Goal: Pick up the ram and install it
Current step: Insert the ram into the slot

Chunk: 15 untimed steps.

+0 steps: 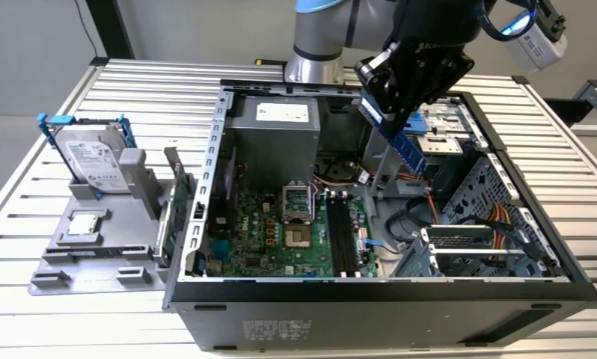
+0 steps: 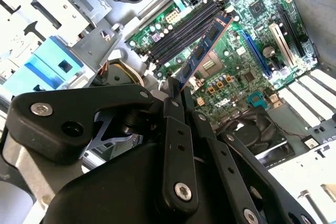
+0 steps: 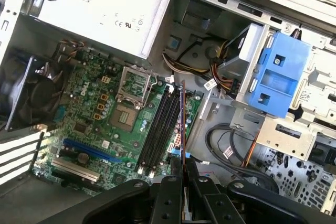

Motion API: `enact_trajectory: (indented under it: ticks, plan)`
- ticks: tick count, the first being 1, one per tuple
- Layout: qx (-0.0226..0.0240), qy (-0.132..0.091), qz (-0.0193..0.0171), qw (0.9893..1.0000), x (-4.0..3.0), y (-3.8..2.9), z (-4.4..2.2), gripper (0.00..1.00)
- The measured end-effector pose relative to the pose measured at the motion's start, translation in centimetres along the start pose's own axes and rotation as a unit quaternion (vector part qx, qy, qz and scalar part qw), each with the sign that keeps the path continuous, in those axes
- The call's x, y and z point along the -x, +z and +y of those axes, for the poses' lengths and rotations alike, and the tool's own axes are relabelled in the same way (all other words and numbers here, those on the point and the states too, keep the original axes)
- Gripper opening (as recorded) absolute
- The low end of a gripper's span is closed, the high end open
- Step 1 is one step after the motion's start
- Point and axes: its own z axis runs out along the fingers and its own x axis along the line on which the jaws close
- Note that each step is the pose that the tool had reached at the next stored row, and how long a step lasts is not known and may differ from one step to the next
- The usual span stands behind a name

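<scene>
In the exterior view my black gripper (image 1: pixel 387 112) hangs over the open computer case (image 1: pixel 378 295), shut on the ram (image 1: pixel 406 146). The ram is a narrow blue stick that slants down from the fingers, well above the motherboard (image 1: pixel 268 239). In the second wrist view the ram (image 2: pixel 206 48) juts out from my gripper (image 2: pixel 176 92) and lies over the black memory slots (image 2: pixel 181 30). The first wrist view has the ram (image 3: pixel 182 124) edge-on, just beside the black slots (image 3: pixel 159 129), with my gripper (image 3: pixel 182 167) behind it. The slots (image 1: pixel 340 241) look bare.
A silver hard drive in a blue frame (image 1: pixel 92 158) and a green card (image 1: pixel 179 198) stand on a grey holder outside the case, at the exterior view's left. Inside are a power supply (image 1: pixel 274 123), a metal drive cage (image 1: pixel 483 217), cables (image 3: pixel 226 80) and a fan (image 2: pixel 247 129).
</scene>
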Motion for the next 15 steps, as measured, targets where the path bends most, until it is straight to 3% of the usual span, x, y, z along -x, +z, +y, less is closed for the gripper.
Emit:
enact_trajectory:
  ticks: [15]
  plan:
    - [0.0001,0.012,-0.0003,0.9999,0.0,0.0,0.0,0.0]
